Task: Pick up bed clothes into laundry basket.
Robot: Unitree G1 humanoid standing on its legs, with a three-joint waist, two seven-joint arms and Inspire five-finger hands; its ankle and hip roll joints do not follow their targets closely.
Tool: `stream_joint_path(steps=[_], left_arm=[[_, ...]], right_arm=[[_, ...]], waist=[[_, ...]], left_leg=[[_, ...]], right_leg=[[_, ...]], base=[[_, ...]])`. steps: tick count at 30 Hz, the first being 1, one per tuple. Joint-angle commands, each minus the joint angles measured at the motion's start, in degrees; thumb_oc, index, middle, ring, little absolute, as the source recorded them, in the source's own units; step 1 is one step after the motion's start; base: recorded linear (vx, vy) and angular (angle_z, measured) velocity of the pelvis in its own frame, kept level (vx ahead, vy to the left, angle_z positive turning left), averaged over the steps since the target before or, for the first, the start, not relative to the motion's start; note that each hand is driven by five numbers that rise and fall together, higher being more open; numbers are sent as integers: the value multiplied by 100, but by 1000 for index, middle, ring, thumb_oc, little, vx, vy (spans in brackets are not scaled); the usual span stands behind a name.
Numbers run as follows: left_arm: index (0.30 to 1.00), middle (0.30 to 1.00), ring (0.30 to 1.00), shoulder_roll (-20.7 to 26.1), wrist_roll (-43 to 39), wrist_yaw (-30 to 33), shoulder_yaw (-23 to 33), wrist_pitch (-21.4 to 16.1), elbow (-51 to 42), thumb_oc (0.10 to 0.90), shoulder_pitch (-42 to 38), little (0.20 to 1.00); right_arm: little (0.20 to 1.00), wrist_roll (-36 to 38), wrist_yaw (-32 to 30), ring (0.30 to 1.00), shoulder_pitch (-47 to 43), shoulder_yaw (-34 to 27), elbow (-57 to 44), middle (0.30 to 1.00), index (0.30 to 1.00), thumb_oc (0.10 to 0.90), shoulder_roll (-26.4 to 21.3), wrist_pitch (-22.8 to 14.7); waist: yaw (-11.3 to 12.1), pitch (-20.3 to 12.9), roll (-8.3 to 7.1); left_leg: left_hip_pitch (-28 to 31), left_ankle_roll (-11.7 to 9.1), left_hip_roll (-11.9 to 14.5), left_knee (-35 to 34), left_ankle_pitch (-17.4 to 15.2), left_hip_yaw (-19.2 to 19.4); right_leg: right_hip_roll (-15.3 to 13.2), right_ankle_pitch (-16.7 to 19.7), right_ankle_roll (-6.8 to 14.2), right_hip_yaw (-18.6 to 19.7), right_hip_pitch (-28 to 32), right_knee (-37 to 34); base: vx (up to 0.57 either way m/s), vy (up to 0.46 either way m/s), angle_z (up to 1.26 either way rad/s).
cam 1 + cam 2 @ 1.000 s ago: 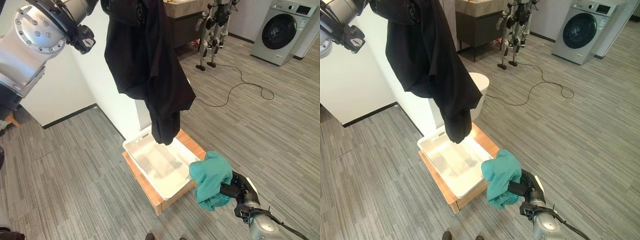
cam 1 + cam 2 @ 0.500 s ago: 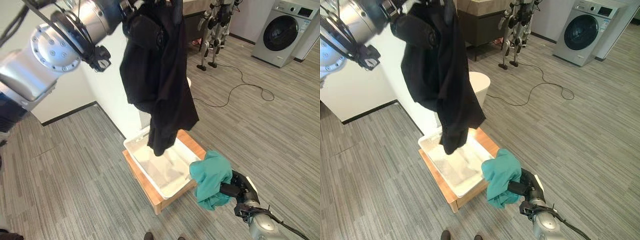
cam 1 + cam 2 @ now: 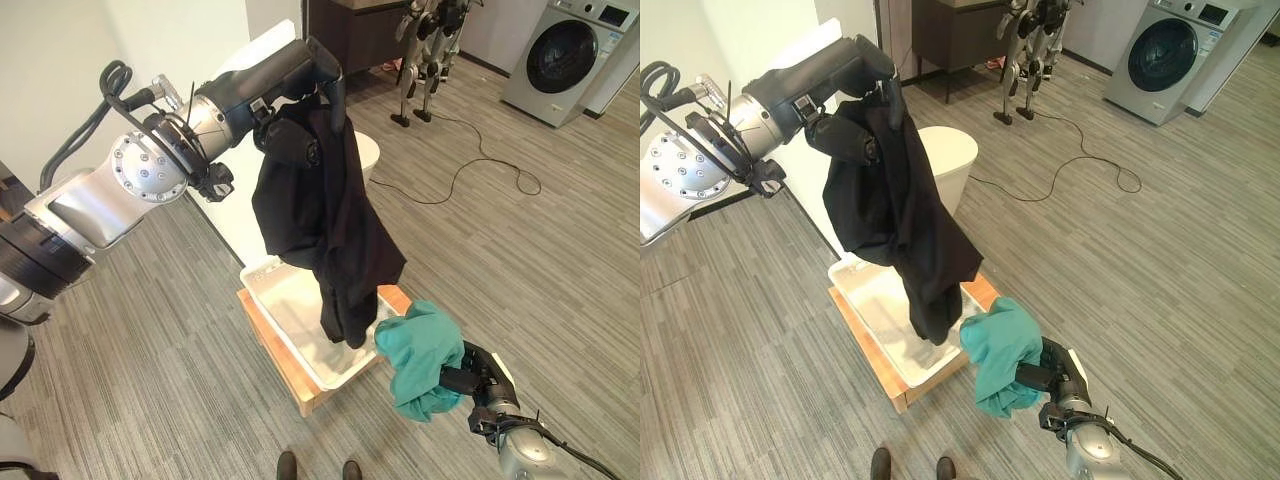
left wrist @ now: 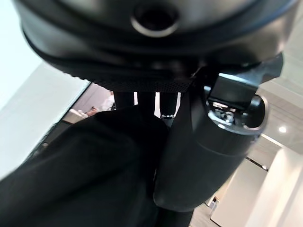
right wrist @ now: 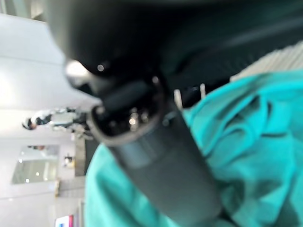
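Left eye view: left hand [image 3: 318, 68] raised, fingers curled round the top of a black garment [image 3: 325, 215]. Garment hangs full length, its lower end dipping into the white laundry basket [image 3: 272, 300]. Basket sits on a low wooden stand [image 3: 283, 367] on the grey floor. Right hand [image 3: 476, 380] low, beside the stand's near corner, fingers clamped on a bunched teal cloth [image 3: 420, 355] held just outside the basket rim. Washing machine [image 3: 569, 50] far back.

Bright, even indoor light with soft shadows; the right wrist view is blurred and out of focus.
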Motion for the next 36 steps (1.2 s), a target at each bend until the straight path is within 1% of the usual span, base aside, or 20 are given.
stream_joint_path(steps=[1,2,5,6,8,9,10,12,14,15,16,17,18,20,23,26,32,33,34,36], left_arm=[[300,300,300,-274,9,285,1180,-270,372,400,-504,300],[300,300,300,-274,9,285,1182,-269,371,400,-502,300],[300,300,300,-388,93,191,1161,-204,397,400,-331,300],[300,300,300,-539,171,122,1198,-149,431,400,-127,300],[300,300,300,-709,393,87,1272,-84,450,400,75,300],[300,300,300,-712,406,90,1294,-79,438,400,101,300],[300,300,300,-856,613,77,1315,-43,446,400,223,300],[300,300,300,-1406,1069,-25,1491,106,506,400,739,300],[300,300,300,-1865,1345,-113,1576,229,639,400,1042,300],[300,300,300,-1879,1359,-113,1585,229,641,400,1055,300],[300,300,300,-2255,1524,-130,1686,295,783,400,1261,300],[300,300,300,-2269,1535,-128,1697,294,784,400,1273,300],[300,300,300,-2686,1691,-150,1780,355,925,400,1518,300],[300,300,300,-3077,1816,-138,1834,398,1108,400,1678,300],[300,300,300,-3396,1980,-116,1889,431,1240,400,1792,300],[300,300,300,-3532,2201,-144,1906,479,1297,400,1835,300],[300,300,300,-3510,2410,-101,2014,482,1335,400,1874,300],[582,582,582,-3469,2444,-80,2055,491,1341,588,1870,582],[900,900,900,-3385,2504,-60,2113,521,1342,800,1855,900],[900,900,900,-3310,2525,-18,2185,520,1331,800,1810,900]], right_arm=[[300,-86,-58,300,-284,-514,-629,300,300,400,-451,-450],[300,-86,-58,300,-284,-514,-629,300,300,400,-452,-451],[300,-114,-65,300,-368,-456,-630,300,300,400,-478,-452],[300,-119,-60,300,-423,-404,-646,300,300,400,-475,-457],[300,-141,-50,300,-478,-353,-642,300,300,400,-478,-460],[300,-141,-50,300,-476,-350,-638,300,300,400,-487,-462],[300,-169,-52,300,-522,-314,-645,300,300,400,-495,-459],[300,-214,-77,300,-635,-258,-643,300,300,400,-486,-453],[300,-249,-92,300,-721,-209,-638,300,300,400,-484,-434],[300,-250,-93,300,-714,-209,-638,300,300,400,-492,-433],[300,-265,-108,300,-786,-171,-637,300,300,400,-481,-414],[300,-265,-109,300,-779,-172,-638,300,300,400,-493,-414],[300,-286,-120,300,-845,-116,-655,300,300,400,-482,-393],[300,-298,-131,300,-911,-64,-662,300,300,400,-477,-382],[300,-295,-128,300,-943,-13,-680,300,300,400,-470,-360],[300,-309,-124,300,-934,-2,-688,300,300,400,-476,-342],[300,-332,-84,300,-847,-49,-683,300,300,400,-498,-299],[300,-325,-71,300,-833,-52,-673,300,300,400,-502,-292],[300,-326,-48,300,-794,-65,-663,300,300,400,-499,-267],[300,-328,-27,300,-763,-97,-660,300,300,400,-508,-250]], waist=[[287,-149,7],[286,-150,7],[305,-51,-105],[320,13,-200],[323,37,-276],[320,28,-268],[316,56,-321],[285,89,-444],[244,96,-513],[249,87,-504],[203,90,-578],[207,81,-566],[158,74,-625],[112,56,-665],[69,27,-674],[35,-14,-644],[-6,-64,-533],[-7,-70,-514],[-6,-80,-484],[-2,-88,-457]], left_leg=[[338,1,234,72,-618,53],[337,1,234,72,-617,52],[250,-2,251,96,-604,48],[185,-4,265,112,-595,43],[148,-9,289,113,-594,54],[143,-10,289,114,-594,55],[128,-11,296,109,-594,64],[98,-8,315,106,-600,113],[102,-4,328,88,-617,147],[102,-4,329,87,-619,152],[111,2,343,81,-638,181],[110,2,344,80,-640,187],[131,7,361,68,-659,226],[153,13,370,54,-679,271],[203,14,388,26,-709,328],[258,17,382,17,-748,375],[345,21,375,17,-803,419],[361,21,370,17,-809,421],[376,18,369,17,-817,422],[387,14,368,17,-822,418]], right_leg=[[-464,112,667,-237,-309,154],[-464,112,667,-238,-310,154],[-440,122,659,-251,-377,173],[-419,131,655,-256,-422,172],[-410,140,651,-266,-451,170],[-410,140,651,-265,-456,171],[-399,143,648,-250,-472,170],[-365,151,634,-216,-530,173],[-343,153,624,-173,-573,178],[-342,151,624,-168,-576,180],[-329,157,611,-127,-597,183],[-327,156,610,-122,-600,184],[-306,158,598,-85,-618,180],[-289,161,585,-44,-631,173],[-272,163,576,9,-636,148],[-260,160,577,53,-620,124],[-254,141,571,89,-557,93],[-253,136,571,89,-548,90],[-264,131,573,77,-524,86],[-269,131,576,61,-513,81]], base=[[0,0,0],[-42,-19,2],[-57,-29,8],[-64,-44,8],[-29,-24,2],[0,0,0],[-34,-14,0],[-44,-12,-1],[-22,-2,-7],[-13,-4,-10],[-2,-3,-8],[-1,5,-13],[0,12,-16],[3,12,-21],[9,15,-10],[29,23,-6],[23,14,-11],[0,0,0],[0,0,0],[0,0,0]])
